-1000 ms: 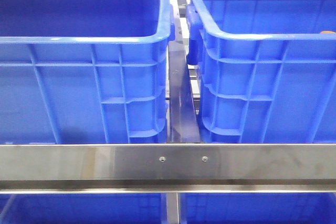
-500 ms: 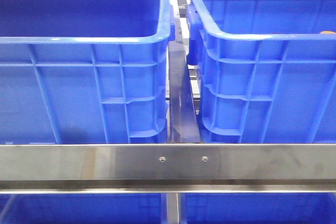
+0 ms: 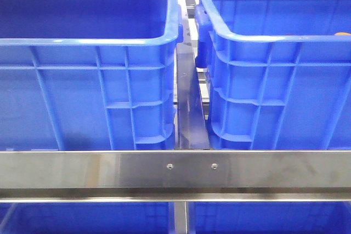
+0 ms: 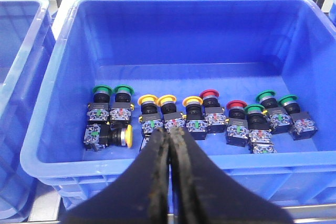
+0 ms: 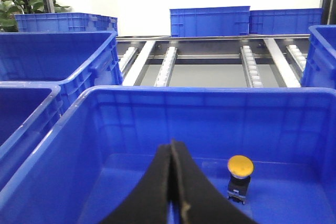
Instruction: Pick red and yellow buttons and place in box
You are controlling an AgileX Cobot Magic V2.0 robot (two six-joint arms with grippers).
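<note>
In the left wrist view, a blue bin (image 4: pixel 47 129) holds a row of push buttons. Three yellow buttons (image 4: pixel 167 99) stand upright and one more yellow button (image 4: pixel 126 136) lies on its side. Two red buttons (image 4: pixel 209 94) stand to their right, and green buttons (image 4: pixel 101 91) sit at both ends. My left gripper (image 4: pixel 169 131) is shut and empty above the bin's near wall. In the right wrist view, a blue box (image 5: pixel 79 129) holds a single upright yellow button (image 5: pixel 240 167). My right gripper (image 5: pixel 172 144) is shut and empty over it, left of that button.
The front view shows two tall blue bins (image 3: pixel 88 69), (image 3: pixel 274 69) side by side behind a steel rail (image 3: pixel 175 171); neither gripper appears there. More blue bins (image 5: pixel 210 22) and a roller conveyor (image 5: pixel 168 64) lie beyond the box.
</note>
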